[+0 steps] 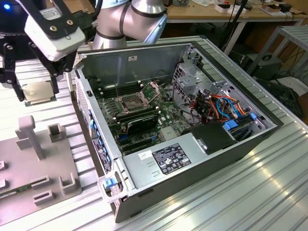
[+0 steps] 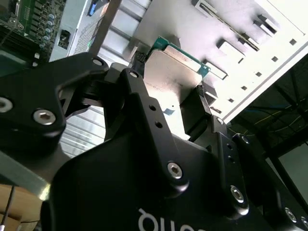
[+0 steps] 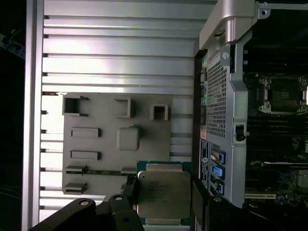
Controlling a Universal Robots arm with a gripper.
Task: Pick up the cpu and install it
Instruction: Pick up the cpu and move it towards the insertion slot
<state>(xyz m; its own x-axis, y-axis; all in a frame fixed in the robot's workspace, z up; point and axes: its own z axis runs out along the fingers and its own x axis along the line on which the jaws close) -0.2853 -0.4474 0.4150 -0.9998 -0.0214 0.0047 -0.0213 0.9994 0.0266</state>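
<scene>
Dull grey metal cpu [image 3: 162, 195] top, shiny ribbed metal table [image 3: 120, 57]

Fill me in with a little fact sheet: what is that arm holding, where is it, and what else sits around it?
Held item: the cpu, its metal top showing in both wrist views
Gripper: the gripper is shut on the cpu, with a finger on each of two opposite edges
Position: over the ribbed metal table, to the exterior view's left of the open computer case
Nearby: a grey holder plate with slots
Socket: the cpu socket sits on the board inside the case, apart from the cpu
</scene>
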